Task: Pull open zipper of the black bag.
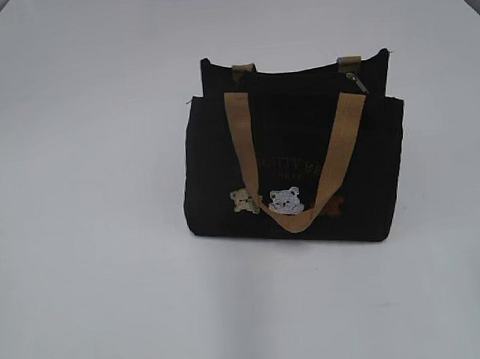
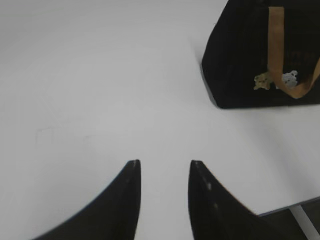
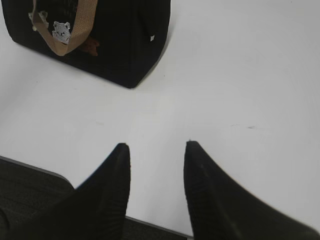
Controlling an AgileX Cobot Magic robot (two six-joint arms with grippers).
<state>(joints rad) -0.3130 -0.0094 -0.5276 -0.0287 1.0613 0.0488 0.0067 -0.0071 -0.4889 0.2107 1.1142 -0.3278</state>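
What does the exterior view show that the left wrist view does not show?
Only the exterior view shows the top edge of the black bag with the zipper pull at its right end. Only the left wrist view shows the left gripper, open and empty above the white table. Both show the bag's front, its tan handle and the embroidered bears.

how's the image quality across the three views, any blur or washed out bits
Exterior view: white table bright and nearly featureless, black bag so dark its lettering barely reads, soft shadow at its base. Left wrist view: left pincer soft and out of focus. Right wrist view: right pincer equally blurred, bag fairly sharp.
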